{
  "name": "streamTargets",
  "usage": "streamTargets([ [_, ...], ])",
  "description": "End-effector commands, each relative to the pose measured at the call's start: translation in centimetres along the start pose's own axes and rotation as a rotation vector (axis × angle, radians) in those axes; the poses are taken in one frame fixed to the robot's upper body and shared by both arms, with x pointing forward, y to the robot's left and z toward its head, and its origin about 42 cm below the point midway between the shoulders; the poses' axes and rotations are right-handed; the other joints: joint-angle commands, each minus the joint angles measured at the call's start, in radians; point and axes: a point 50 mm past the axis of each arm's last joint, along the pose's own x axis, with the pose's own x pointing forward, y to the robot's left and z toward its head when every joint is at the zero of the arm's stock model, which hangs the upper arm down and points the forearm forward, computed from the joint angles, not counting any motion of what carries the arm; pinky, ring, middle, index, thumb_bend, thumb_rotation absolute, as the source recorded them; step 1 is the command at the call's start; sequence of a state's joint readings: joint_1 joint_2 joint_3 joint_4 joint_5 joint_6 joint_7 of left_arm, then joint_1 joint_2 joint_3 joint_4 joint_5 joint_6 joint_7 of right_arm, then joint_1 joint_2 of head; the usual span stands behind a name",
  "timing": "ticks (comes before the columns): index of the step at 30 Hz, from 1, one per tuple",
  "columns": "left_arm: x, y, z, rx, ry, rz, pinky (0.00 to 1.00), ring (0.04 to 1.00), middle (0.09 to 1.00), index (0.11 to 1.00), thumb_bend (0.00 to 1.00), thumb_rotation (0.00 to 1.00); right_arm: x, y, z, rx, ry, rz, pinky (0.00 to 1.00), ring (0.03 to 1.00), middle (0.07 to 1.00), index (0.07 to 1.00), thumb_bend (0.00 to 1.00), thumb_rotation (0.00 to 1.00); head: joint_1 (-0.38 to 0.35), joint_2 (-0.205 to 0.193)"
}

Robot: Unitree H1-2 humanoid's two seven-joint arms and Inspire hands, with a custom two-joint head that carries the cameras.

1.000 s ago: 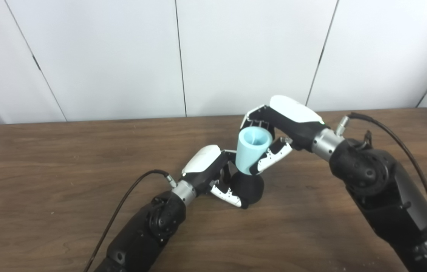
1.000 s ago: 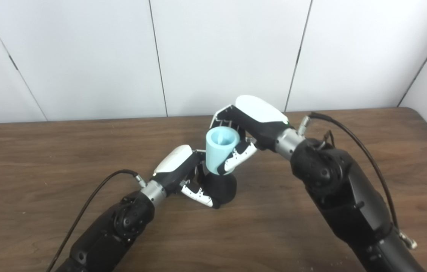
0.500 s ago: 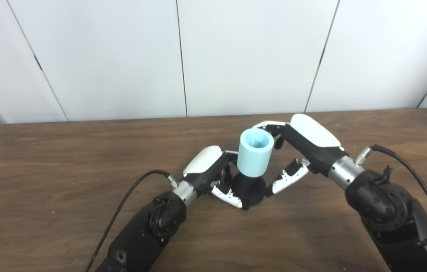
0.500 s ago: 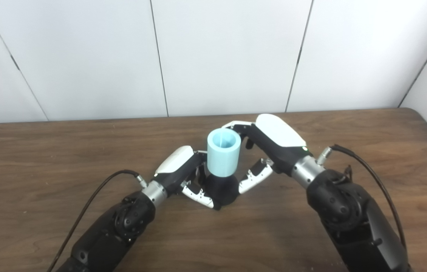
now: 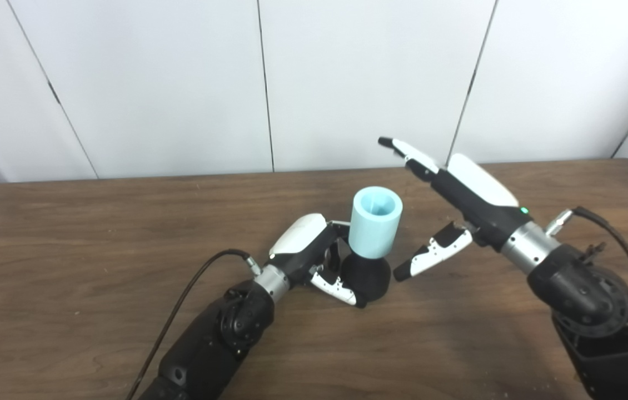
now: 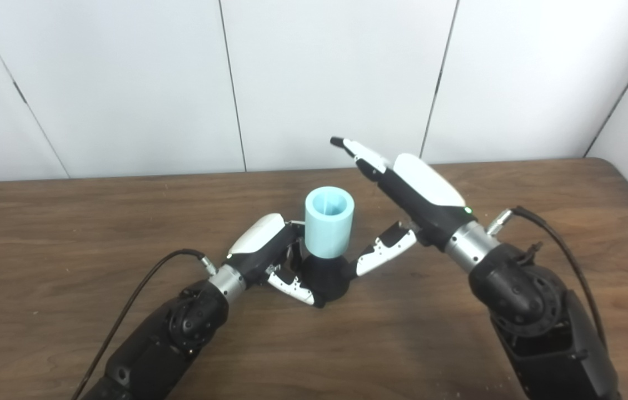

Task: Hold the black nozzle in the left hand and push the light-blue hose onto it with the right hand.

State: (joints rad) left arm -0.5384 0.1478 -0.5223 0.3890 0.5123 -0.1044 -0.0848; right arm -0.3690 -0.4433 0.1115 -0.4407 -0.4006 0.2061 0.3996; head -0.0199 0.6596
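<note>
The light-blue cylindrical hose (image 5: 375, 222) now stands upright on the rounded black nozzle (image 5: 365, 276), which the left hand (image 5: 314, 253) clamps on the brown wooden bench (image 5: 69, 250). The right hand (image 5: 458, 205) has let go, fingers spread, beside it; the push is not finished yet.

A dark brown wood-grain table (image 5: 69, 233) with rounded far corners fills the lower half of the scene. Behind it stands a plain white panelled wall (image 5: 369, 78) divided by thin dark seams, evenly and softly lit.
</note>
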Motion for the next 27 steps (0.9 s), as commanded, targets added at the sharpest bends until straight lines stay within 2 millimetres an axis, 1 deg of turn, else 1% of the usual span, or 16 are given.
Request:
streamTargets([
  [1,-2.6,-2.7,-4.1,0.033,0.169,-0.141,0.40,0.458,0.473,0.500,0.52,0.00,0.0,-2.6,1.8,-0.067,-0.081,-0.073,1.00,1.000,1.000,1.000,1.00,0.39,0.002,0.001],
  [4,-2.6,-2.8,-4.3,0.034,0.171,-0.140,0.39,0.456,0.472,0.501,0.52,0.00,-0.7,-2.8,2.6,-0.095,-0.113,-0.047,1.00,1.000,1.000,1.000,1.00,0.49,0.009,-0.005],
  [5,-2.5,-2.8,-4.3,0.034,0.171,-0.140,0.38,0.455,0.472,0.501,0.52,0.00,-0.9,-2.8,2.7,-0.104,-0.120,-0.038,1.00,1.000,1.000,1.000,1.00,0.51,0.009,-0.005],
  [8,-2.5,-2.9,-4.3,0.037,0.169,-0.139,0.38,0.454,0.472,0.501,0.52,0.00,-1.1,-2.6,3.2,-0.151,-0.159,-0.008,1.00,1.000,1.000,1.000,1.00,0.53,0.022,-0.011],
  [13,-2.5,-3.0,-4.3,0.040,0.169,-0.141,0.39,0.454,0.472,0.501,0.52,0.00,-1.1,-1.8,3.8,-0.162,-0.203,0.045,0.99,1.000,1.000,1.000,1.00,0.52,0.022,-0.011],
  [15,-2.5,-2.9,-4.2,0.041,0.168,-0.141,0.39,0.454,0.472,0.501,0.52,0.00,-0.9,-1.6,3.8,-0.158,-0.212,0.077,1.00,1.000,1.000,1.000,0.96,0.52,0.022,-0.011],
  [16,-2.6,-2.9,-4.2,0.041,0.168,-0.141,0.39,0.454,0.471,0.501,0.52,0.00,-0.8,-1.6,3.8,-0.157,-0.216,0.090,1.00,1.000,1.000,1.000,0.90,0.52,0.022,-0.011],
  [17,-2.6,-2.9,-4.2,0.041,0.167,-0.141,0.39,0.454,0.471,0.501,0.52,0.00,-0.8,-1.5,3.8,-0.158,-0.221,0.106,1.00,1.000,1.000,1.000,0.86,0.52,0.022,-0.011],
  [18,-2.6,-2.9,-4.3,0.041,0.167,-0.142,0.40,0.454,0.471,0.501,0.52,0.00,-0.7,-1.5,3.7,-0.160,-0.225,0.115,1.00,1.000,1.000,1.000,0.83,0.53,0.022,-0.011],
  [19,-2.6,-3.0,-4.3,0.040,0.167,-0.142,0.40,0.454,0.471,0.501,0.52,0.00,-0.7,-1.4,3.8,-0.166,-0.229,0.131,1.00,1.000,1.000,1.000,0.81,0.54,0.041,-0.015],
  [20,-2.6,-3.0,-4.3,0.040,0.166,-0.142,0.40,0.454,0.471,0.501,0.52,0.00,-0.7,-1.4,3.8,-0.171,-0.231,0.142,1.00,1.000,1.000,0.992,0.78,0.57,0.041,-0.015],
  [22,-2.7,-3.0,-4.3,0.040,0.166,-0.143,0.41,0.453,0.471,0.501,0.52,0.00,-0.6,-1.2,3.9,-0.187,-0.239,0.179,1.00,1.000,1.000,0.984,0.76,0.60,0.046,-0.014],
  [23,-2.7,-3.1,-4.3,0.040,0.166,-0.144,0.43,0.453,0.471,0.501,0.52,0.00,-0.6,-1.1,3.9,-0.192,-0.241,0.193,1.00,1.000,1.000,0.975,0.75,0.63,0.051,-0.015],
  [27,-2.7,-3.1,-4.2,0.041,0.162,-0.147,0.48,0.450,0.468,0.503,0.52,0.00,0.0,-0.5,3.7,-0.206,-0.236,0.247,1.00,1.000,1.000,0.966,0.75,0.68,0.062,-0.017],
])
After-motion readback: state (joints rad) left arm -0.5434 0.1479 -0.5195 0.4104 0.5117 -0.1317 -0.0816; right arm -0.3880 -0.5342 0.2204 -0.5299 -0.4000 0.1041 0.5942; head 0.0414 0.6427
